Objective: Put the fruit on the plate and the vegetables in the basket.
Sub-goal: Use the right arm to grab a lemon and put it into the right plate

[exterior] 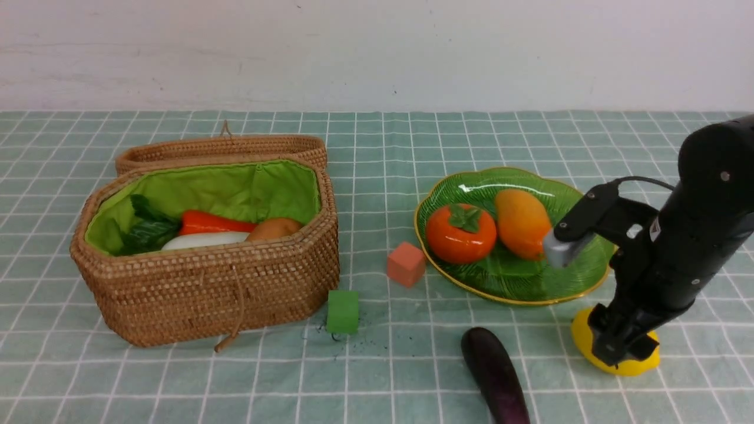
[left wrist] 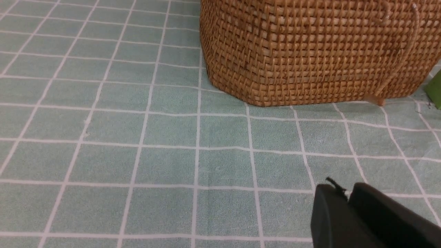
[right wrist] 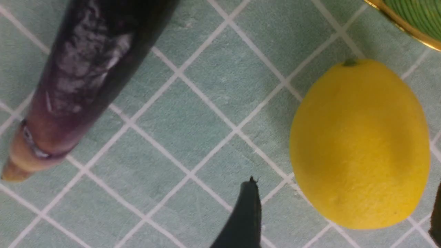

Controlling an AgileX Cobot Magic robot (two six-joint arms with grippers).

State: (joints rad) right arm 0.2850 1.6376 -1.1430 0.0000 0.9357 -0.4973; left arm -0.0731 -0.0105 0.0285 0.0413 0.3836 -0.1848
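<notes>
Beside lemon [right wrist: 360,144], eggplant stem [right wrist: 24,160] (wrist-only).

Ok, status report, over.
Left jaws shut near basket. Right jaws open astride lemon, on cloth beside plate. Persimmon, mango plated. Eggplant out, nothing blocking.

The right arm [exterior: 701,235] is matte black, built of thick, rounded cylindrical links. A small silver screw [exterior: 725,175] dots its upper housing, and a little white label [exterior: 654,229] sits lower down. A thin black cable [exterior: 645,179] arcs to a black bracket [exterior: 595,212] carrying a grey block-shaped camera [exterior: 564,249]. Both arms' jaws are plain black tapered fingers [left wrist: 330,217] with slightly frayed tips.
</notes>
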